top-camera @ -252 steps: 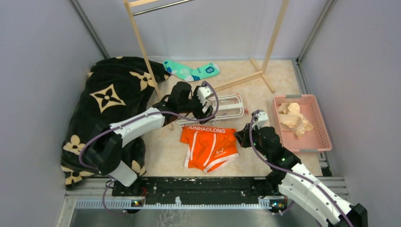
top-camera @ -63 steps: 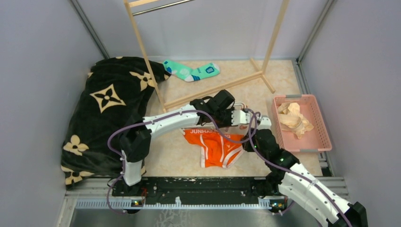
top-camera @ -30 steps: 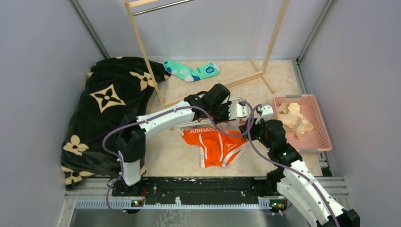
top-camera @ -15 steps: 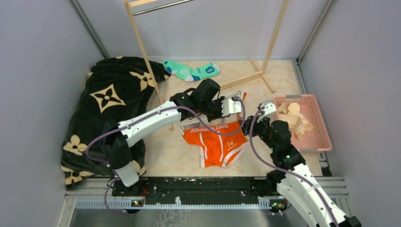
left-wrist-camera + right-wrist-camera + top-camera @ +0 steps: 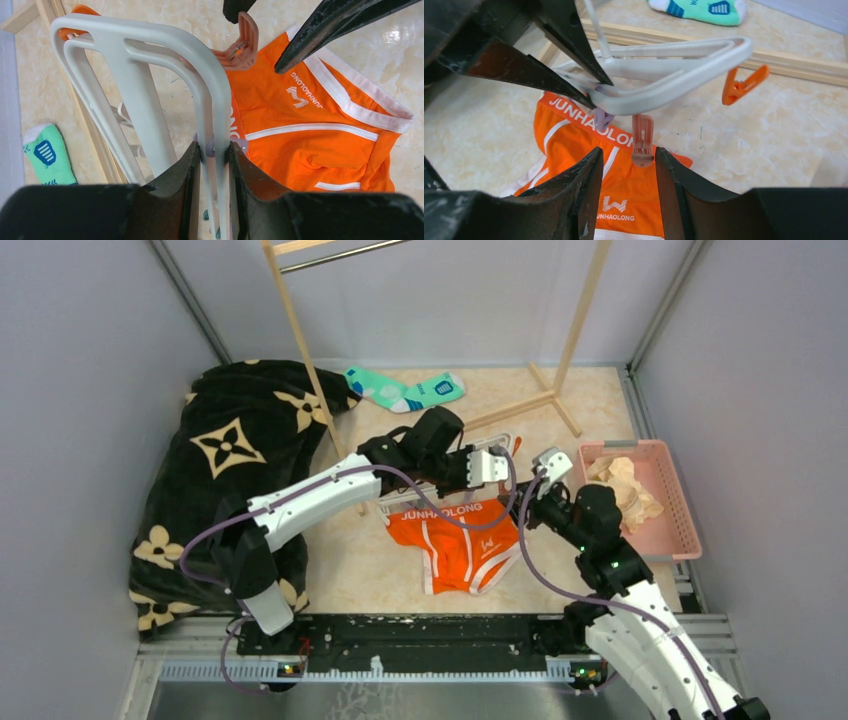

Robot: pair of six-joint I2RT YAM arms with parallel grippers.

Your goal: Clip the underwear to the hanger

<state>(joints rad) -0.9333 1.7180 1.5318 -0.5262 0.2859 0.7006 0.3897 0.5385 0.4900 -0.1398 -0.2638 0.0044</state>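
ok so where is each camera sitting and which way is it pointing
Top external: fixed above and behind the arms, looking down at the table; both arms show.
Left wrist: on the left arm, looking past its jaws, shut on the hanger, to the underwear.
Right wrist: on the right arm, looking between its open jaws at a pink clip.
All share hanger and underwear.

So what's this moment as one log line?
left gripper: shut on hanger | right gripper: open, at pink clip | underwear: lying under hanger
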